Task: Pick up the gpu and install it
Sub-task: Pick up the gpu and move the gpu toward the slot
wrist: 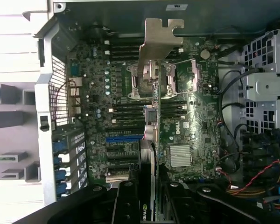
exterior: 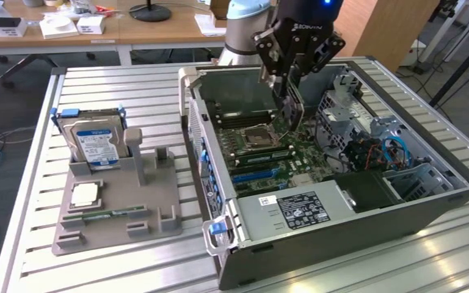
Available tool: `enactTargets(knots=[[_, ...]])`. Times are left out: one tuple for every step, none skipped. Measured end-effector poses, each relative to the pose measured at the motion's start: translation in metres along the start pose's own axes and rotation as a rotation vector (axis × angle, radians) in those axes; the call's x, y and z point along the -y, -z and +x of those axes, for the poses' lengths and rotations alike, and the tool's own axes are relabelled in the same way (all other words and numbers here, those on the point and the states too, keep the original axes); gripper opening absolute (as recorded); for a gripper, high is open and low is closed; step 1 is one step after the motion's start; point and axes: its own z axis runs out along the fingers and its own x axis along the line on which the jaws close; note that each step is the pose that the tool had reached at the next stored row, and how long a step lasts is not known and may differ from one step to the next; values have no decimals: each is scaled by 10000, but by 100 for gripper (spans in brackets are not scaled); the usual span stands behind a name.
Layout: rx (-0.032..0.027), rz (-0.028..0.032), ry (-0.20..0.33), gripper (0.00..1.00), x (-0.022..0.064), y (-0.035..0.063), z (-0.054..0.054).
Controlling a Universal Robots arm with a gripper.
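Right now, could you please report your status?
Fingers shut on thin dark gpu card with metal bracket. Card on edge above green motherboard, inside open grey case. Coloured cables off to side.

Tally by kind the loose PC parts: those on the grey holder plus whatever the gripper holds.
gpu, in the gripper: 1
hard drive, on the grey holder: 1
CPU chip: 1
RAM stick: 1
Total: 4
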Motion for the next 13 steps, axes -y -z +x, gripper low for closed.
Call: enactTargets(knots=[[-1,0,-1,26,-2,-1,-30],[-1,1,-1,26,-4,-2,-55],[-1,1,0,26,-6,-3,-74],[-1,1,0,26,-6,-3,-85],[-1,1,0,26,-6,-3,-93],[-1,1,-1,26,-7,-4,-101],[0,0,0,26,-8,-4,-112],[-1,0,0,26,-9,-5,-124],[-1,1,0,26,-10,-5,-134],[-1,1,2,26,-10,-5,-140],[-1,1,3,26,-10,-5,-141],[-1,1,4,26,-10,-5,-141],[-1,0,4,26,-10,-5,-141]])
